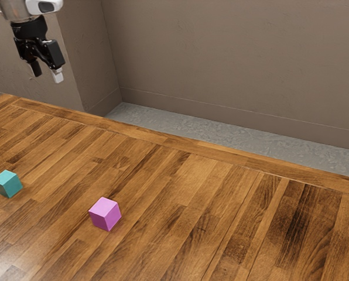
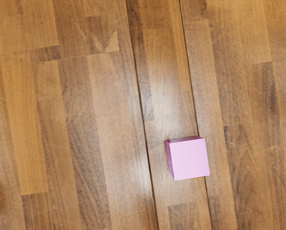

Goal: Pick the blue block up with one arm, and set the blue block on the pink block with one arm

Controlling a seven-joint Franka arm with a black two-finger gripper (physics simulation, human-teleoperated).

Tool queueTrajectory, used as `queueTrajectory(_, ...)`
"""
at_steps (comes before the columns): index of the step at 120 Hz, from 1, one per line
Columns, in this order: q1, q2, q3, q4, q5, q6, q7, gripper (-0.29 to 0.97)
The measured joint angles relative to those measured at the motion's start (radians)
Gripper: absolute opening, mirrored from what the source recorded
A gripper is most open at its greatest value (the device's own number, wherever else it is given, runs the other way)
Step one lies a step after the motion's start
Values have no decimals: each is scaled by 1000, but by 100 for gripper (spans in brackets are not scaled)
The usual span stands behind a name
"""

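tabletop (image 1: pixel 221 222) is glossy wood plank, mixed light and dark brown boards with strong grain, seams running diagonally across the exterior view; blue block (image 1: pixel 7 183) is a small matte cube, more teal than blue, sharp edges, sitting flat on the tabletop near the exterior view's left edge; pink block (image 1: pixel 105 213) is a cube of similar build, plain matte pink-magenta faces, also flat on the wood, off to the exterior view's right of the blue one and nearer the camera, the two well apart, not touching; tool (image 1: pixel 47 72) hangs high at the exterior view's upper left, well above the tabletop, black fingers with pale tips spread apart, nothing between them, touching nothing; wrist view looks straight down on the planks with the pink block (image 2: pixel 187 157) lying across a board seam, top face lit, one side face in shade; beyond the tabletop edge a strip of grey speckled floor (image 1: pixel 233 137), then a flat taupe wall (image 1: pixel 233 52) with a baseboard
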Motion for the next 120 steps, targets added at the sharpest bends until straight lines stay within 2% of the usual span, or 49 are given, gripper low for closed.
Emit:
queueTrajectory(30,4,-4,11,6,-13,-6,3,68)
queueTrajectory(37,-46,-81,67,153,-4,-49,3,68)
queueTrajectory(42,-19,-104,122,202,3,-63,4,68)
queueTrajectory(48,31,-69,182,178,8,-52,10,68)
queueTrajectory(57,59,80,249,73,11,33,23,68)
queueTrajectory(67,74,209,276,1,-12,135,42,68)
queueTrajectory(87,74,184,281,-321,-36,372,73,68)
queueTrajectory(100,115,249,281,-389,-37,519,68,68)
queueTrajectory(120,157,274,274,-419,-26,692,112,68)
